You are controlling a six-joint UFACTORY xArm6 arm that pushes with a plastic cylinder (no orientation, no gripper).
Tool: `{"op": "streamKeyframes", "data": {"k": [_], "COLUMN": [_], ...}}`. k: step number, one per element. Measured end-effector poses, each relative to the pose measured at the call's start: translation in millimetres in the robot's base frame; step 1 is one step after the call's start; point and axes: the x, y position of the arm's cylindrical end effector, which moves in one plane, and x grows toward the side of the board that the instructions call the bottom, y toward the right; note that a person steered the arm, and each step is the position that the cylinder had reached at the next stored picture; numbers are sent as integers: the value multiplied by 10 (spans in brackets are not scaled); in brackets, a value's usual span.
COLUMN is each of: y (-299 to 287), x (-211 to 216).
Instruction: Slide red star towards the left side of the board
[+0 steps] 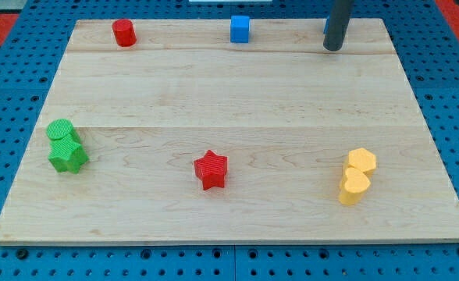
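Pale wooden planks make up the surface (237,94), which rests on a blue perforated base (448,101) that shows around its edges, with a red patch at the view's top corners.

My tip (333,48) sits near the view's top right, touching down on the wood close to the far edge. Its dark rod rises out of the top of the picture. A sliver of blue shows just behind the rod at its left side; what it belongs to cannot be made out. The arm carries no pincer, so nothing can be said to be open or closed; the tip touches no block.

The red star (211,169) lies below the middle of the board, a little toward the view's left of centre, standing alone and well apart from my tip.

At the view's left edge a green cylinder (60,130) touches a green star (68,157) just below it. At the lower right, two yellow blocks (357,176) press together, one above the other, the upper a hexagon, the lower a heart. Along the top edge stand a red cylinder (123,32) toward the left and a blue cube (240,28) near the middle.
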Motion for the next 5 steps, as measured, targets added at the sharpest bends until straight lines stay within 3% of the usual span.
{"op": "streamKeyframes", "data": {"k": [4,5], "y": [-10,-112], "x": [177,411]}}
